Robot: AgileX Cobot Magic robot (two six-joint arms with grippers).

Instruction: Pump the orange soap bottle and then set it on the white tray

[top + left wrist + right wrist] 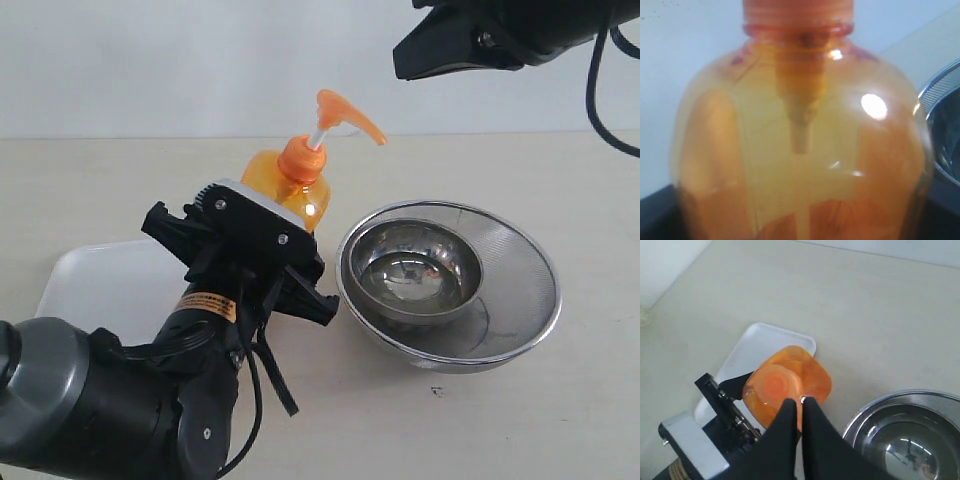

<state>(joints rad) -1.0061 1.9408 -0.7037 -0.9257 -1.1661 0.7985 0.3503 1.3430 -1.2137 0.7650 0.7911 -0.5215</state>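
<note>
The orange soap bottle [297, 188] leans a little to the right, its pump head [345, 113] up on the white stem. My left gripper [262, 228] is shut on the bottle's lower body, which hides the base. In the left wrist view the translucent bottle [800, 150] fills nearly the whole picture. The white tray [95, 285] lies flat behind the left arm. My right gripper [402, 62] hangs high at the upper right, shut and empty. Seen from the right wrist, its fingertips [801, 401] are above the bottle [790, 380], which sits over the far end of the tray [765, 345].
Nested steel bowls [445, 285] stand just right of the bottle, and their rim shows in both wrist views [940, 100] [910, 435]. The beige tabletop extends behind the tray and the bowls.
</note>
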